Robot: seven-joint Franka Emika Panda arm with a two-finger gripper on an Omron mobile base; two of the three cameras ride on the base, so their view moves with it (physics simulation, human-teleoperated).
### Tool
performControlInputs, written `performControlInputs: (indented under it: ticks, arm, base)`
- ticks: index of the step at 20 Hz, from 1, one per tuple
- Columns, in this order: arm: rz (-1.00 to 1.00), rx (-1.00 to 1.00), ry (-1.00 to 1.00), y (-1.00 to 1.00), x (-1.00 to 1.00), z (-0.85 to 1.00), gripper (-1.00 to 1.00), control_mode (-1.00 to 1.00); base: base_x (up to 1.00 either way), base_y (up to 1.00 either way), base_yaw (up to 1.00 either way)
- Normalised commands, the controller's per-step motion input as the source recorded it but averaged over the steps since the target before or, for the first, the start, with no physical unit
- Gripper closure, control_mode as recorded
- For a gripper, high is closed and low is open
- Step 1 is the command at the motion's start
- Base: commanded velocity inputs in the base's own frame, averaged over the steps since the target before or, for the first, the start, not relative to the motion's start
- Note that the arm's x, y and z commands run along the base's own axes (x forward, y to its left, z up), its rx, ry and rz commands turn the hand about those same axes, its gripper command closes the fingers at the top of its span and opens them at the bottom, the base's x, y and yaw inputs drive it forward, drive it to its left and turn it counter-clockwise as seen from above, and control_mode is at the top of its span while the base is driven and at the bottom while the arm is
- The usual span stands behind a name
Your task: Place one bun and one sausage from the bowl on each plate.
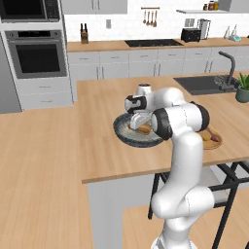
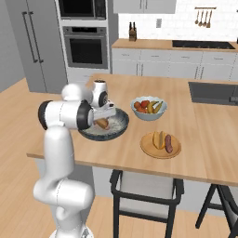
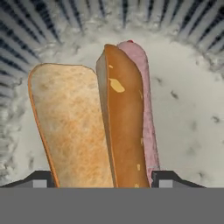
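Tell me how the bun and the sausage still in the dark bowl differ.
In the hand view the bun is broader than the slim sausage. The bun is split, with a toasted tan cut face and a golden-orange crust; the sausage is smooth and pinkish. The bun is nearly fully visible, while the sausage is half hidden behind it. Both lie lengthwise, touching, in the bowl.

A wooden island counter (image 2: 139, 158) carries 3 dishes: the dark bowl (image 2: 122, 122) near its front edge, a pale fruit bowl (image 2: 148, 114), and a tan plate (image 2: 149, 148).

a bun (image 3: 87, 127) and sausage (image 3: 142, 100) lie touching in the speckled bowl (image 3: 192, 105), between the fingertips (image 3: 41, 179).
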Motion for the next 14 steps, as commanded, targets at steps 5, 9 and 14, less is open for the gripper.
performControlInputs:
  ticks: [5,9,14]
  arm:
    - [0.00,0.02,-0.06,0.00,-0.17,0.81,1.00,-1.00]
    - [-0.08,0.12,-0.12,0.00,-0.76,0.54,1.00,-1.00]
    - [-0.21,0.11,-0.07,0.00,-1.00,0.15,1.00,-1.00]
  base:
    - [0.00,0.00,0.00]
    - [0.00,0.00,0.00]
    - [0.00,0.00,0.00]
